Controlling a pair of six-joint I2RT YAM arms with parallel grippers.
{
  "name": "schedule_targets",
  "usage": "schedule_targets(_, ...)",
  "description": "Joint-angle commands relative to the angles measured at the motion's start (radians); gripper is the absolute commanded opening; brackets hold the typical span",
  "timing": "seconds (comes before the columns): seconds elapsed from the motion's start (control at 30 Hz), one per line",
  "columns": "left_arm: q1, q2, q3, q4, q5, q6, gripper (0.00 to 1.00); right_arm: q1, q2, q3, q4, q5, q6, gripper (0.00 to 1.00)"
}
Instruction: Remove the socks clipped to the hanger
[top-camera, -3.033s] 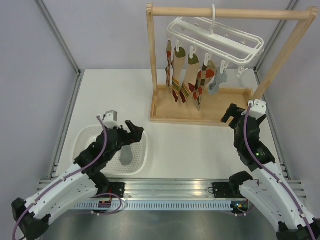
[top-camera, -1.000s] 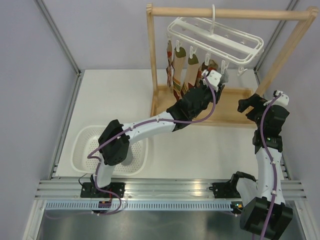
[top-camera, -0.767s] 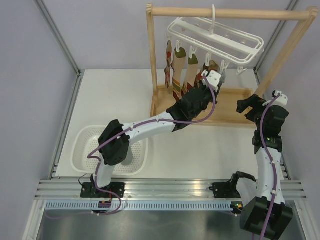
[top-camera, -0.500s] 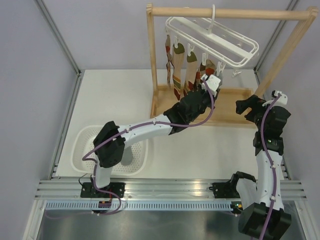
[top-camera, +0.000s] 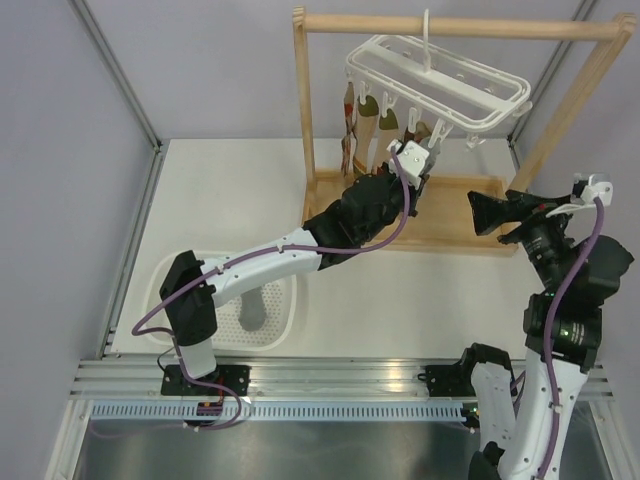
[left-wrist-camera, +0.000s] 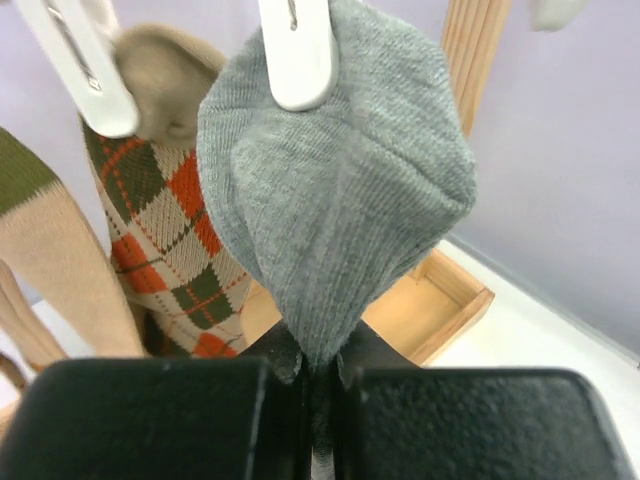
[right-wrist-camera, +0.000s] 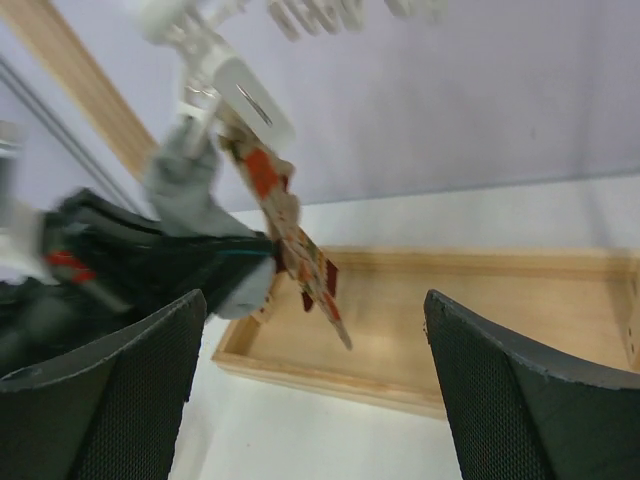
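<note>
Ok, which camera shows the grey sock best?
Left wrist: the plain grey fabric sock fills the frame, clipped above, tip pinched in the left hand. Right wrist shows it blurred; top external hides it behind that hand.

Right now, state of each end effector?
Left end effector: shut on the grey sock, which hangs from its clip.
Right end effector: open, holding nothing.
</note>
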Motion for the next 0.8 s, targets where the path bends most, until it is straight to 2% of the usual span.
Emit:
schedule_targets(0.0, -0.001, -0.028, 0.033, -0.074, 0.004, -0.034, 0.02, 0.004, -0.025, 0.147, -0.097, -0.096, 0.05, 0.93)
schedule_targets(0.17, -0.002, -0.029, 0.031, -0.082, 0.01, -0.042, 0.02, 0.002, -0.013, 0.266, -0.105, -0.194, 0.176, 0.93)
schedule_targets(0.5, 0.001, -0.083, -0.035, -0.069, -0.006, -0.094, 0.02, -0.002, 0.091, 0.347, 0.032, -0.28, 0.357, 0.93)
schedule_targets(0.77, 0.008, -0.103, -0.044, -0.06, 0.029, -0.112, 0.02, -0.004, 0.168, 0.404, 0.073, -0.288, 0.388, 0.93)
